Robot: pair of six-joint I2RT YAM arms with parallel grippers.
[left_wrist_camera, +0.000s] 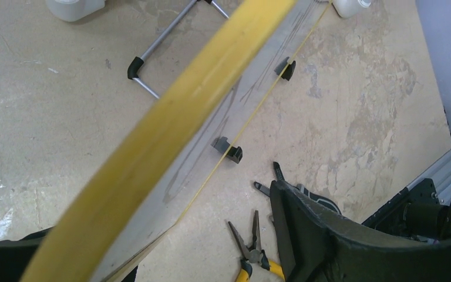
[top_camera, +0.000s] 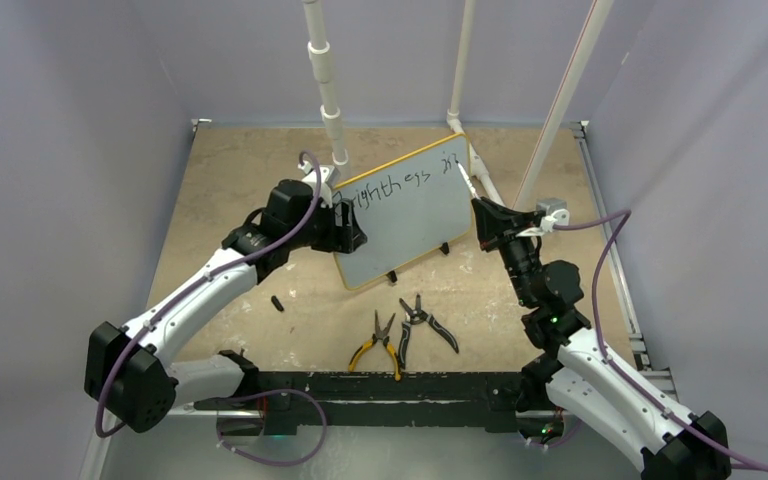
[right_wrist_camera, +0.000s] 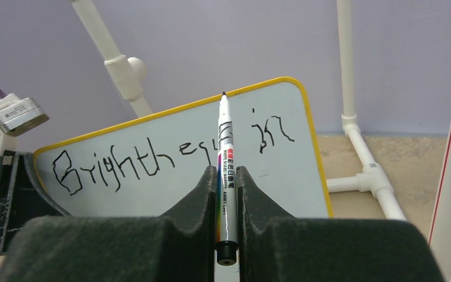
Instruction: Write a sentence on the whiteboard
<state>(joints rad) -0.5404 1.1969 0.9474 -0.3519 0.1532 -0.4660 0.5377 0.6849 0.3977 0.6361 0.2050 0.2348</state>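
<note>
Currently the small rectangular whiteboard with the thin yellow-orange rim (top_camera: 410, 215) stands tilted near the middle of the tan tabletop (top_camera: 240, 180), with its lower edge and small black feet toward the arms and its written face toward the right arm. The left gripper (top_camera: 345, 228) sits at the board's left short edge. Its jaws are spread and straddle the rim, and the left wrist view shows a clear gap between one finger and the board. The right gripper (right_wrist_camera: 227, 173) is pressed together on the slim white marker with the black tip (right_wrist_camera: 226, 141), pinching it at mid-barrel with the tip pointing up the board. You cannot tell from these views whether the tip touches the surface. The black handwritten sentence (right_wrist_camera: 152, 161) reads roughly "Brightness in" along the upper part, so the task looks about half done. Treat the board as light, thin and stiff, so it will probably rock or slide on its feet under pen pressure. Its face is likely slick, so take hold on the rim at the left edge, clear of the script and of the blank area below. Expect the smooth marker barrel to twist in the pads if pressed hard. Two pairs of pliers, one yellow-handled (top_camera: 378, 345) and one black-handled (top_camera: 425, 320), lie near the board's lower edge.
</note>
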